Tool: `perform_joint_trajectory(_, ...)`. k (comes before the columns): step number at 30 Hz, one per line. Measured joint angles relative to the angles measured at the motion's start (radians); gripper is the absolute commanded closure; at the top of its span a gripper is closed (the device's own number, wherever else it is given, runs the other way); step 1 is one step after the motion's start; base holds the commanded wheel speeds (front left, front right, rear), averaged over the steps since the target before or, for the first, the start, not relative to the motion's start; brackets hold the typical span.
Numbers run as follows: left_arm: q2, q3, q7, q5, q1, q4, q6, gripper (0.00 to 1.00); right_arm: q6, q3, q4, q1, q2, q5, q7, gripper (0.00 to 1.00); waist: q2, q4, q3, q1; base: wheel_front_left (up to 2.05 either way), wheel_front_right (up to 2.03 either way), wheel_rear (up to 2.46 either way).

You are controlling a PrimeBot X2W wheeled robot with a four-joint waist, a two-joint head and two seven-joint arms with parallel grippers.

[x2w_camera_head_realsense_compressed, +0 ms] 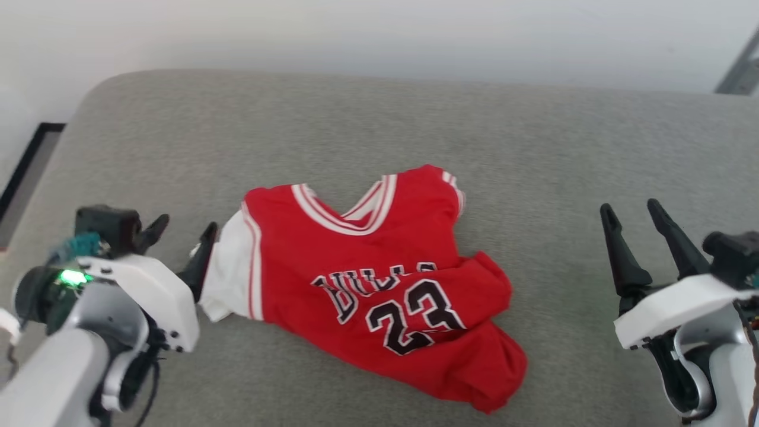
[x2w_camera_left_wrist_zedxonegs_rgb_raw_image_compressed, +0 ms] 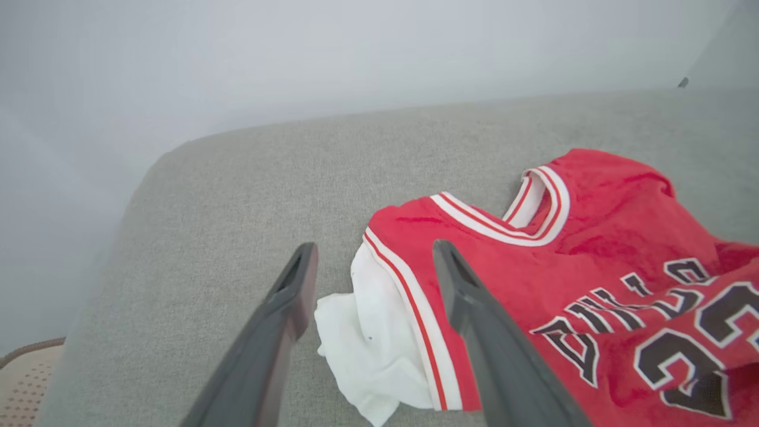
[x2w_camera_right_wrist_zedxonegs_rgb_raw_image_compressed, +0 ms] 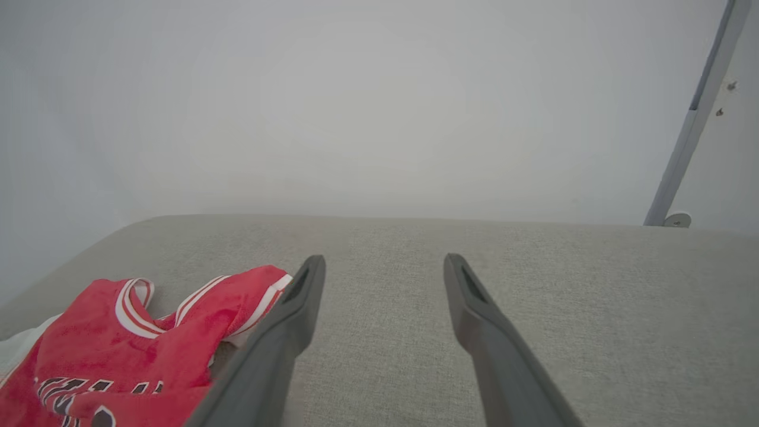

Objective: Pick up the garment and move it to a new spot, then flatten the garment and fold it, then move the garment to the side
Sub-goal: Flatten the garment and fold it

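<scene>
The garment (x2w_camera_head_realsense_compressed: 379, 284) is a red jersey with a white sleeve, striped trim and black lettering, lying crumpled and lettering-up in the middle of the grey cushion (x2w_camera_head_realsense_compressed: 379, 118). My left gripper (x2w_camera_head_realsense_compressed: 182, 234) stands open at its left edge, fingers raised beside the white sleeve (x2w_camera_left_wrist_zedxonegs_rgb_raw_image_compressed: 362, 332) without holding it. In the left wrist view the left gripper (x2w_camera_left_wrist_zedxonegs_rgb_raw_image_compressed: 373, 255) shows its fingers wide apart in front of the sleeve and red shoulder. My right gripper (x2w_camera_head_realsense_compressed: 631, 213) is open well to the right of the garment, over bare cushion. The right wrist view shows the right gripper (x2w_camera_right_wrist_zedxonegs_rgb_raw_image_compressed: 384, 264) and the garment (x2w_camera_right_wrist_zedxonegs_rgb_raw_image_compressed: 118, 344) at lower left.
A pale wall (x2w_camera_head_realsense_compressed: 379, 35) rises behind the cushion. The cushion's rounded left corner (x2w_camera_head_realsense_compressed: 101, 95) drops toward a dark-framed floor strip (x2w_camera_head_realsense_compressed: 29, 160). A grey metal bar (x2w_camera_right_wrist_zedxonegs_rgb_raw_image_compressed: 694, 112) leans at the far right. Bare cushion lies right of the garment.
</scene>
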Motion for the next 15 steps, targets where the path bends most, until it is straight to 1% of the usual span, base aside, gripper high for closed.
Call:
perform_joint_trajectory(3, -0.036, -0.006, -0.099, 0.035, 0.026, -0.007, 0.009, 0.00, 0.000, 0.033, 0.037, -0.030, -0.032, 0.018, 0.032, 0.00, 0.0000, 0.040, -0.004, 0.0000, 0.00, 0.00, 0.00)
perform_joint_trajectory(6, -0.081, -0.004, -0.193, 0.051, 0.052, -0.007, 0.033, 0.00, 0.000, 0.075, 0.076, -0.069, -0.064, 0.039, 0.067, 0.00, 0.0000, 0.080, -0.004, 0.0000, 0.00, 0.00, 0.00)
perform_joint_trajectory(8, -0.107, -0.010, -0.242, 0.061, 0.071, 0.001, 0.038, 0.00, 0.000, 0.105, 0.101, -0.098, -0.087, 0.057, 0.086, 0.00, 0.0000, 0.106, -0.002, 0.0000, 0.00, 0.00, 0.00)
perform_joint_trajectory(10, -0.132, -0.014, -0.285, 0.065, 0.085, 0.011, 0.041, 0.00, 0.000, 0.140, 0.123, -0.127, -0.123, 0.055, 0.104, 0.00, 0.0000, 0.132, 0.002, 0.0000, 0.00, 0.00, 0.00)
perform_joint_trajectory(15, -0.185, -0.016, -0.392, 0.074, 0.102, 0.046, 0.044, 0.00, 0.000, 0.205, 0.209, -0.204, -0.164, 0.115, 0.170, 0.00, 0.0000, 0.195, 0.016, 0.0000, 0.00, 0.00, 0.00)
